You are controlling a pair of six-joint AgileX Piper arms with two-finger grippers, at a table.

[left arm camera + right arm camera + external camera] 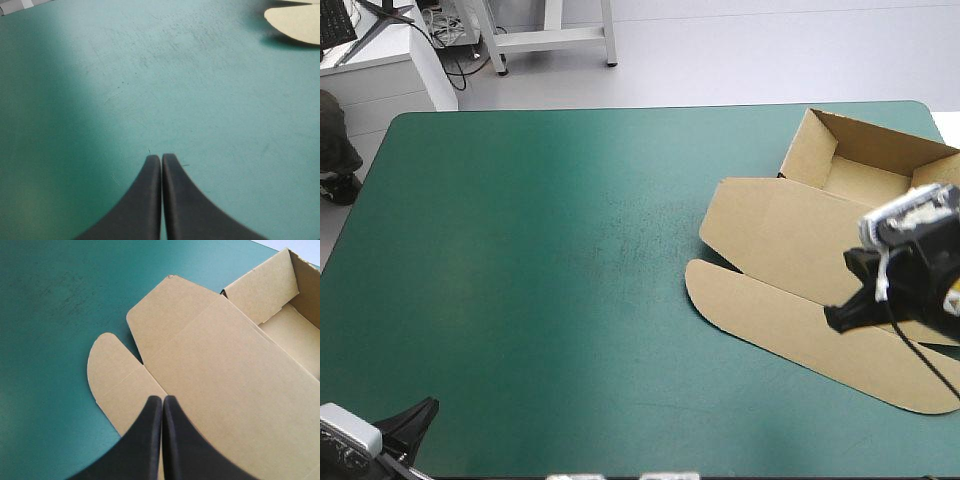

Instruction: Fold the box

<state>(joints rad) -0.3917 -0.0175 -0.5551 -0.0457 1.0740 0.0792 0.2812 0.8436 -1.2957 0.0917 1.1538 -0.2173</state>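
L gripper (pixel 161 157), near-left: jaws closed, empty. R gripper (pixel 162 399) over lid (pixel 210 370) of box (pixel 285 325): closed, empty. Risk I see: pressing lid skids box off right edge.

You had one brown box (pixel 790 240) on one teal-green counter (pixel 540 260). Two end effectors were before you, the left end effector (pixel 161 157) and the right end effector (pixel 162 399), each with two black fingers (pixel 142 205), four altogether.
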